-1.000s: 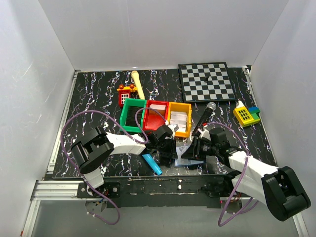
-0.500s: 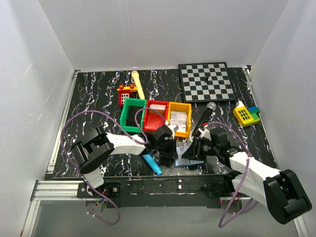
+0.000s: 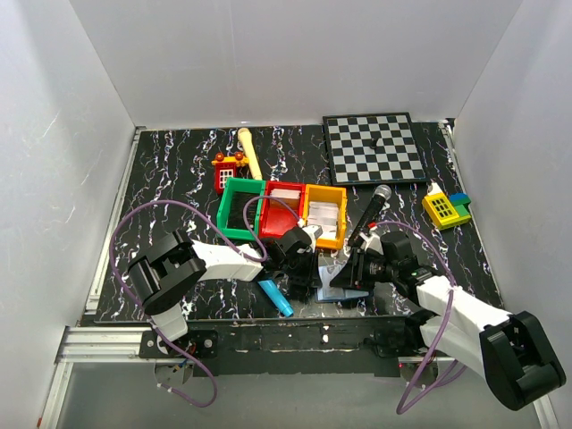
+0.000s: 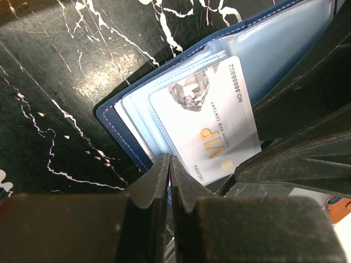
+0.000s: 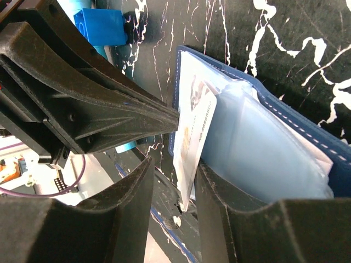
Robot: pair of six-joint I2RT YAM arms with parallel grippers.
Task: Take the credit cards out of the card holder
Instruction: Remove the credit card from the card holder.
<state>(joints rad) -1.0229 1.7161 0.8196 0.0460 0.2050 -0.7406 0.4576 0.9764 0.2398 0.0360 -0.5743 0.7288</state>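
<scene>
The card holder [image 3: 338,282] lies open on the black marbled table between my two grippers, navy outside [image 4: 109,118], light blue-grey pockets inside [image 5: 258,148]. A white VIP credit card [image 4: 214,118] sticks partly out of a pocket. My left gripper [image 4: 170,160] is shut at the holder's near edge; it also shows in the top view [image 3: 308,273]. My right gripper [image 5: 174,170] is open, its fingers on either side of the card's free end [image 5: 193,137]. The card leans against one finger, with a gap to the other. The right gripper also shows in the top view [image 3: 357,271].
Green [image 3: 223,213], red [image 3: 265,214] and orange [image 3: 342,219] bins stand just behind the grippers. A black microphone [image 3: 371,213] lies beside the right arm. A cyan toy microphone [image 3: 275,297] and a blue brick [image 5: 101,26] lie by the left gripper. A chessboard [image 3: 374,147] lies at the back right.
The right arm has shifted slightly at the elbow. The left gripper and the card holder stay where they were.
</scene>
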